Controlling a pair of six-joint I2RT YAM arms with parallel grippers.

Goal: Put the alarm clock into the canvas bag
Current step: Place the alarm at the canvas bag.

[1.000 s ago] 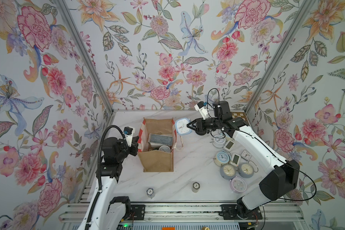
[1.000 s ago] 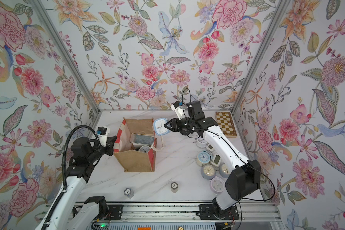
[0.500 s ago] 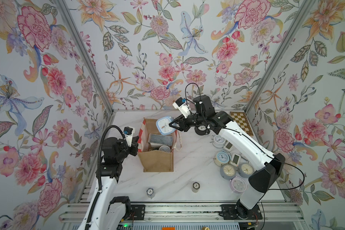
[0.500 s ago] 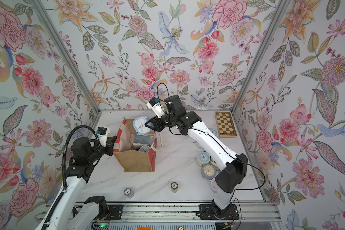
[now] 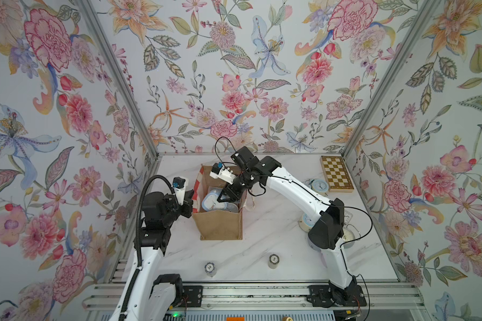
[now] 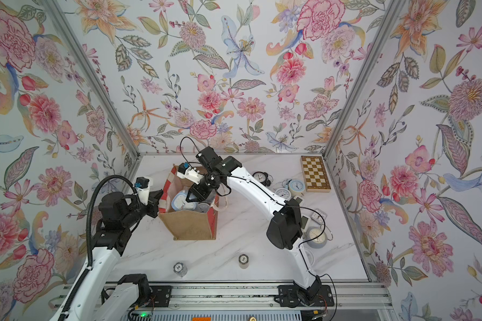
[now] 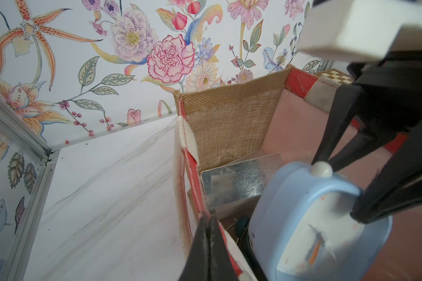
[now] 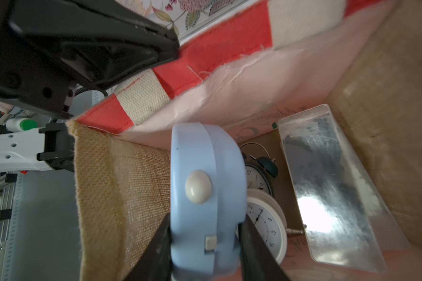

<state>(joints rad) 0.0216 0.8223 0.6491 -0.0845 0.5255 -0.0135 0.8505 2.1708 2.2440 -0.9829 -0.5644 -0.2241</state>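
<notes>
- Right gripper (image 8: pixel 207 217) pinches the pale-blue alarm clock (image 8: pixel 195 155) front to back, inside the mouth of the canvas bag (image 5: pixel 219 226), above the other clocks (image 8: pixel 263 223) on its floor; not yet let go
- left gripper (image 7: pixel 208 220) is pressed together on the bag's striped rim; likely to keep the mouth wide and steady

left arm (image 5: pixel 148 261): yours stands upright, elbow bent, forearm reaching level toward the middle.
left gripper (image 5: pixel 191 194): you have it pinched tight on the canvas bag (image 5: pixel 219 226) rim.
right arm (image 5: pixel 292 185): yours arches high, wrist angled down.
right gripper (image 5: pixel 223 198): your jaws clamp the alarm clock (image 5: pixel 209 200) from both sides.
</notes>
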